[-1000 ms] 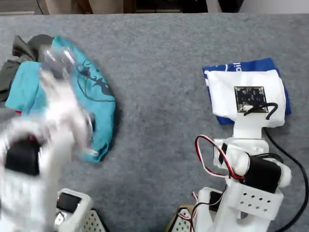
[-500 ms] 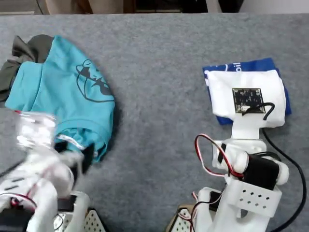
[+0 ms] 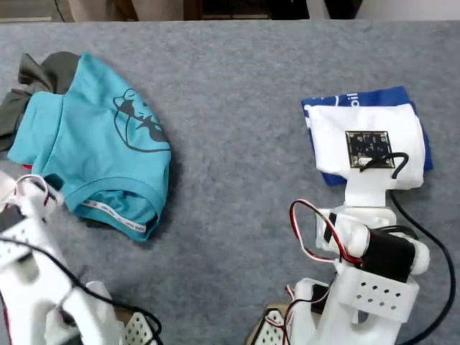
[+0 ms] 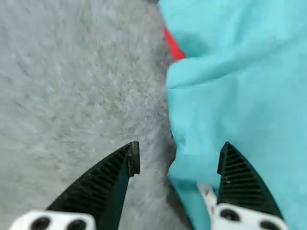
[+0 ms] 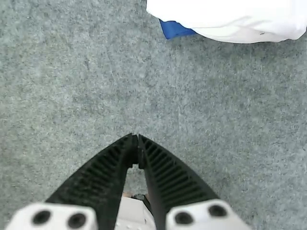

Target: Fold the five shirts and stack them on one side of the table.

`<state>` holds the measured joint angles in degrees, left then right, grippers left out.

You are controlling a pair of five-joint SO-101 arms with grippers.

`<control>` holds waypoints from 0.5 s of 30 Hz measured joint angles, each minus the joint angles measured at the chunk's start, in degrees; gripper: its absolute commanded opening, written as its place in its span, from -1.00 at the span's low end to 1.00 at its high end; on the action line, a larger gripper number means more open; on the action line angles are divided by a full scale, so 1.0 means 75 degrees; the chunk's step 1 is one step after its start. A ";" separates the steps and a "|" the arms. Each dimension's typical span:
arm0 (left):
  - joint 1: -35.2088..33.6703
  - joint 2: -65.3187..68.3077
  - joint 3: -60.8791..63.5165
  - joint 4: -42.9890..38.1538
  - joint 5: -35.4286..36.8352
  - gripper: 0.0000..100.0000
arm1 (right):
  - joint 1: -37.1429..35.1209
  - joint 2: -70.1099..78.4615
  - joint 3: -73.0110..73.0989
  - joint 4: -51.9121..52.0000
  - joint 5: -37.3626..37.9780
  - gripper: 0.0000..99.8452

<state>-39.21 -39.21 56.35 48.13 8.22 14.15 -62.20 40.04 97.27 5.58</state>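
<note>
Teal cloth: a teal shirt with a dark printed figure is seen lying rumpled on the left side of a grey felt table. A dark grey shirt is partly covered by it at the far corner, and a sliver of red cloth is shown under its edge. On the right side, a folded white shirt is stacked on a folded blue shirt. From this, 2 of the 5 shirts are judged done, with 3 left in the heap.

The step in hand is judged to be taking hold of the teal shirt for folding. It would be done best if only the teal layer were pinched, close to a corner of the hem, so that the red cloth beneath is not dragged along. The shirt should then be drawn onto open felt at the middle and laid flat before any fold is made.

The left gripper is spread wide, close over the teal shirt's edge. 1 jaw is placed above bare felt and the other above teal cloth, with the edge between them. Nothing is gripped. The right gripper is closed with nothing in it, poised over bare felt near the white and blue stack.
</note>
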 measured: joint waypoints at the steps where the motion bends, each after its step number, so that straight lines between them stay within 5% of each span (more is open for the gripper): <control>1: 0.0023 0.0457 -0.0047 -0.0176 0.0305 -0.46 | 0.0000 0.0000 0.0000 0.0000 0.0000 -0.99; 8: 0.1360 0.3645 -0.1489 -0.0422 0.0762 -0.99 | 0.0000 0.0000 0.0023 0.0000 0.0000 -0.99; 15: 0.1653 0.2942 -0.3282 0.2297 0.0539 -0.96 | -0.0023 0.0000 0.0563 -0.0293 -0.0012 -0.99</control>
<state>-26.81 -17.14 31.74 65.36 12.26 13.98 -62.20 44.26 95.08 5.49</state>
